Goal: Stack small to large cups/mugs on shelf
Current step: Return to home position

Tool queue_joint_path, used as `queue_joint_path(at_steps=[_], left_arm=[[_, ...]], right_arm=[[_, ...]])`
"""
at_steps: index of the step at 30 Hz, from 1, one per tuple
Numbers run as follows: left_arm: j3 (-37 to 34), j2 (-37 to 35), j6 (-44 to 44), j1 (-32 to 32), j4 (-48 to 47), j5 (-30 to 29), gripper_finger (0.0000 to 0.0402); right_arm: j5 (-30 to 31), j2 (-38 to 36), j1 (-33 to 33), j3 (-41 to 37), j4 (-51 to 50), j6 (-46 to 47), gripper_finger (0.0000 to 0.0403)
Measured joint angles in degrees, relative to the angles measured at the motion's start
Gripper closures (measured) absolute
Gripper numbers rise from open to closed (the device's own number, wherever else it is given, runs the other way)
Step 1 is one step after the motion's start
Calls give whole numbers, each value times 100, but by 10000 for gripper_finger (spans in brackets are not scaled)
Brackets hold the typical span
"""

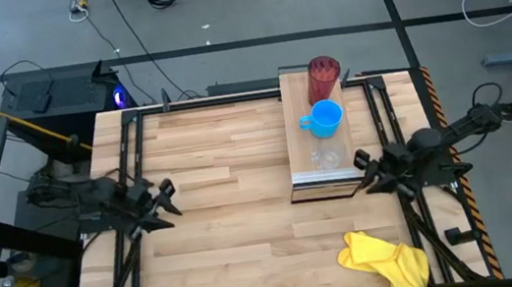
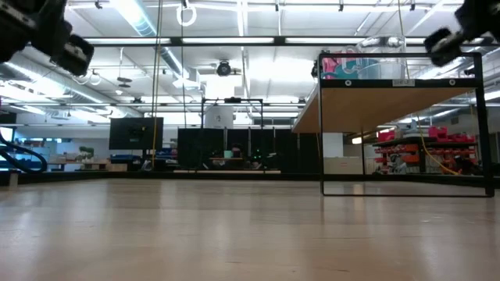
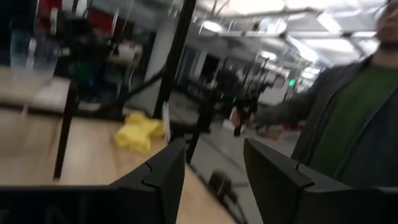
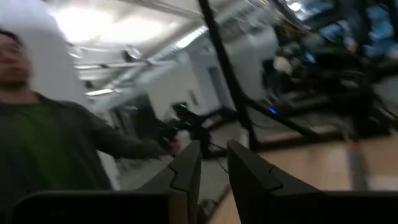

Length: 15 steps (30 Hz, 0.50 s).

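The shelf [image 1: 325,179] stands on the right half of the table. On it stand, in a row from far to near, the dark red tumbler [image 1: 324,77], the blue mug [image 1: 324,118] with its handle toward the table's left, and the small clear cup [image 1: 326,159]. My right gripper [image 1: 366,171] is open and empty just right of the shelf's near end, beside the clear cup. My left gripper [image 1: 168,200] is open and empty at the table's left side, far from the shelf. In the low view the shelf [image 2: 391,97] shows as a raised board on thin legs.
A crumpled yellow cloth [image 1: 385,257] lies near the table's front edge at the right; it also shows in the left wrist view [image 3: 140,130]. Dark frame rails run along the table's left and right sides. A person in a green shirt [image 3: 354,118] stands at the table's front side.
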Motion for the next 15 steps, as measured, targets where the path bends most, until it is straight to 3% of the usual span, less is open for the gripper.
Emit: queue_joint_path(at_steps=[3, 15], left_arm=[[0, 0, -2, 0, -387, -23, 230], [0, 2, 18, 0, -810, -434, 230]], right_arm=[[254, 1, 0, 1, -388, -54, 318], [284, -1, 0, 1, -510, -341, 318]])
